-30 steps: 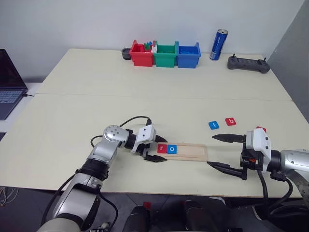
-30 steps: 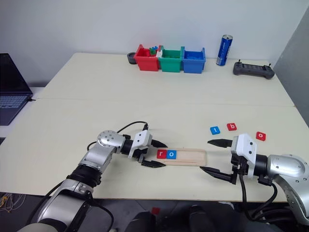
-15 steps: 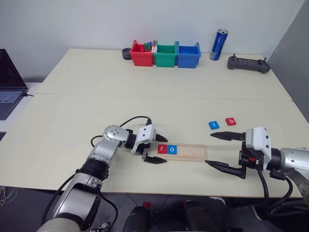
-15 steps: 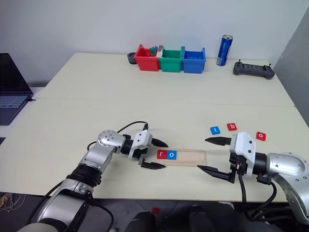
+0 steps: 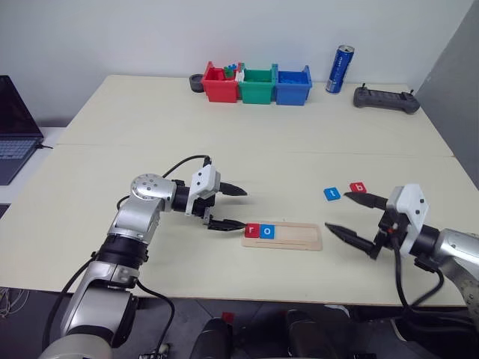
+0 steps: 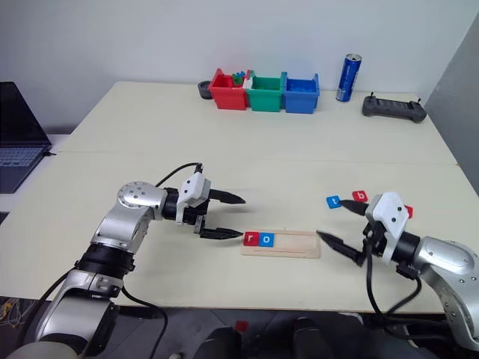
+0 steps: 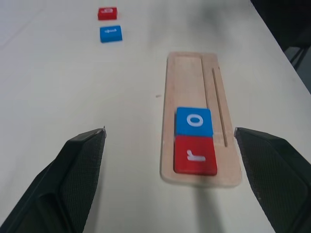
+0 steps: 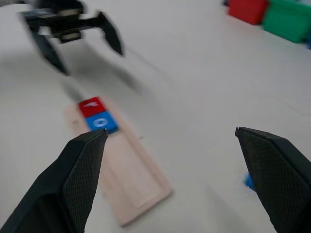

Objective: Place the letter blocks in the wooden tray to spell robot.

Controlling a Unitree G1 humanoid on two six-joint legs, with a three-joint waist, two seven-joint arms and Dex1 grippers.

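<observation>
- Left eye view shows a pale table point(image 5: 224, 134) with a long wooden tray point(image 5: 283, 235) lying near the front edge.
- Two letter blocks sit in the left end of the tray, side by side and touching: a red r block point(image 5: 251, 230) and a blue o block point(image 5: 267, 231) on its right.
- The rest of the tray groove, to the right of the o, is bare wood.
- A blue t block point(image 5: 331, 194) and a red b block point(image 5: 359, 188) lie flat on the table, to the right of the tray and a bit farther back. They are close together but not touching.
- One more red block point(image 6: 406, 212) peeks out just behind the right arm. Its letter is hidden.
- The left pincer point(image 5: 228, 206) hangs just left of the tray. Its two black fingers are spread wide and it holds nothing. One fingertip point(image 5: 233, 224) is right beside the tray's left end.
- The right pincer point(image 5: 352, 217) is just right of the tray. Its fingers are spread wide too, and it holds nothing. Its far finger reaches toward the b block, and I cannot tell if it touches it.
- At the far side of the table stand a red bin point(image 5: 219, 84), a green bin point(image 5: 257, 84) and a blue bin point(image 5: 293, 84) in a row, with small toy pieces in the red one.
- A blue can point(image 5: 339, 69) stands to the right of the bins, and a dark controller point(image 5: 385, 99) lies farther right.
- A laptop point(image 5: 15, 127) sits at the far left.
</observation>
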